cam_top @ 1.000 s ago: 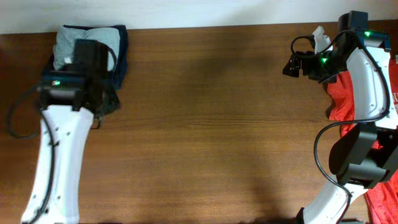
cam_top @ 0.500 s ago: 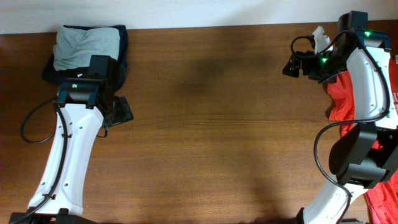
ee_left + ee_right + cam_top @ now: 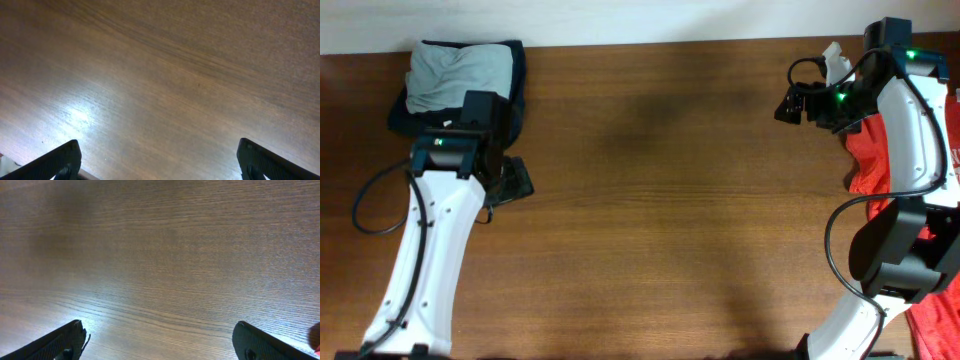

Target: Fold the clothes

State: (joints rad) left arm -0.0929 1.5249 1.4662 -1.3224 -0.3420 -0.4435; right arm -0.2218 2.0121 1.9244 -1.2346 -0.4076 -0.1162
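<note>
The pale grey-blue T-shirt [image 3: 455,75] lies folded on top of a dark navy garment [image 3: 517,85] at the table's far left corner. My left gripper [image 3: 513,180] hangs just in front of that pile, clear of it. In the left wrist view the left gripper [image 3: 160,165] is open over bare wood, with nothing between its fingertips [image 3: 62,160]. A red T-shirt [image 3: 875,150] lies crumpled at the far right edge, partly under the right arm. My right gripper [image 3: 798,103] is to its left; the wrist view shows it [image 3: 162,345] open and empty.
The brown wooden table [image 3: 660,200] stretches between the two arms. More red cloth [image 3: 935,320] hangs at the near right corner. A sliver of red [image 3: 315,335] shows at the right wrist view's edge. A pale wall runs along the table's far edge.
My left gripper opened wide and drew back toward the near side, off the pile. The right arm has stayed put.
</note>
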